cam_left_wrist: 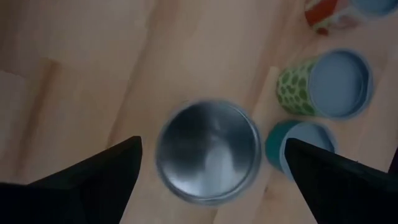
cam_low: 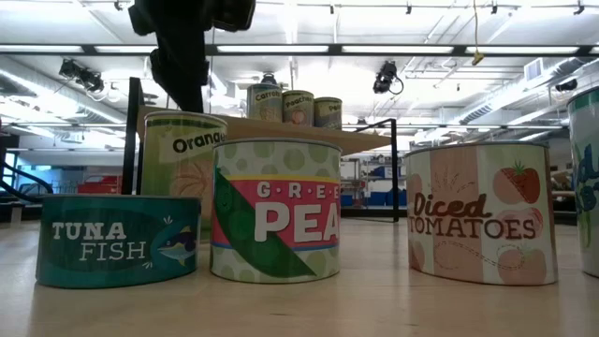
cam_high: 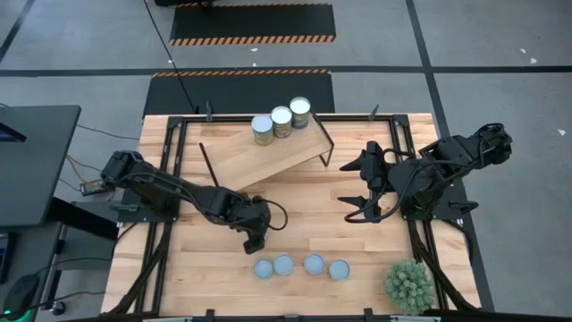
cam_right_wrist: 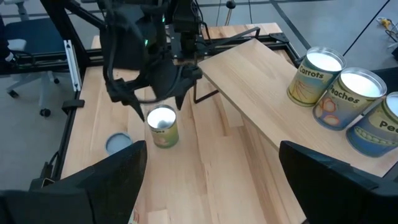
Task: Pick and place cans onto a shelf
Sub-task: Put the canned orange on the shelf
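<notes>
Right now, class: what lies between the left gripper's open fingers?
In the left wrist view, a silver-topped can stands upright between the left gripper fingers, not yet gripped.

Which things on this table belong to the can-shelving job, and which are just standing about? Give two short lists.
Part of the job:
- three cans on the shelf
- shelf
- orange can under the open left gripper
- four low cans in a row at the table's front

Standing about:
- potted plant
</notes>
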Robot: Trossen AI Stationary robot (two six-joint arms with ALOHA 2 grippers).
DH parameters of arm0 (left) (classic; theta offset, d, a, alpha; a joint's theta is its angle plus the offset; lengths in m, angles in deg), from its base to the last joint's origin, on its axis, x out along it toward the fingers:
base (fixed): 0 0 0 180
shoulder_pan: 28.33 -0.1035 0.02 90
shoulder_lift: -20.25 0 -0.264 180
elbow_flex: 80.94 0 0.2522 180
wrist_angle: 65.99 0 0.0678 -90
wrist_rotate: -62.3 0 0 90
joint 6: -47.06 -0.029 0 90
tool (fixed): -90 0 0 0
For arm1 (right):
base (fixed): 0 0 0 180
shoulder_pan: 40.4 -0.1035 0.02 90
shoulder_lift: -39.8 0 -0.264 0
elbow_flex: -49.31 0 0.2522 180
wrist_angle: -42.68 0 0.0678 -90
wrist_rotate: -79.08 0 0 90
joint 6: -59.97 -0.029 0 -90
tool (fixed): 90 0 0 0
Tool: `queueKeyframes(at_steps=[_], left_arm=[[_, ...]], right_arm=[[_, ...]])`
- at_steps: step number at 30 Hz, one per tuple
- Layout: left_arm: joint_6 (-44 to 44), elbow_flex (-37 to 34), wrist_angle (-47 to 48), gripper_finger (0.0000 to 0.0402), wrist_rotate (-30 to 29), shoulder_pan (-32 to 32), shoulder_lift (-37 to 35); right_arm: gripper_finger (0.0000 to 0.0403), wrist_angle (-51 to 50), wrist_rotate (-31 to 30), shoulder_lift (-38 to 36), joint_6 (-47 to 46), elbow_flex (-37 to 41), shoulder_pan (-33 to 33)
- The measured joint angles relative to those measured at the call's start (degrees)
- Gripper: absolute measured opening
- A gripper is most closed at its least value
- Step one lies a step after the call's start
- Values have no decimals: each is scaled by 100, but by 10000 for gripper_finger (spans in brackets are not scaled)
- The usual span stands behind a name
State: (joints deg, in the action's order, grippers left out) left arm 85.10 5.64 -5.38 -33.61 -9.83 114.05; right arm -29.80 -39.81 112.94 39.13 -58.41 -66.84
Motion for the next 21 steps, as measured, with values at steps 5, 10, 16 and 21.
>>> queueKeyframes(at_steps=[5, 10, 16, 21], left_arm=[[7, -4, -84, 400, 284, 4, 182], [32, -4, -161, 400, 313, 37, 276], [-15, -4, -179, 400, 223, 46, 277], [-32, -5, -219, 400, 85, 103, 381]], right_arm=[[373, -4, 2, 0, -4, 0, 0], [373, -5, 2, 0, -2, 0, 0], [373, -7, 2, 0, 42, 0, 0], [373, -9, 2, 0, 43, 0, 0]])
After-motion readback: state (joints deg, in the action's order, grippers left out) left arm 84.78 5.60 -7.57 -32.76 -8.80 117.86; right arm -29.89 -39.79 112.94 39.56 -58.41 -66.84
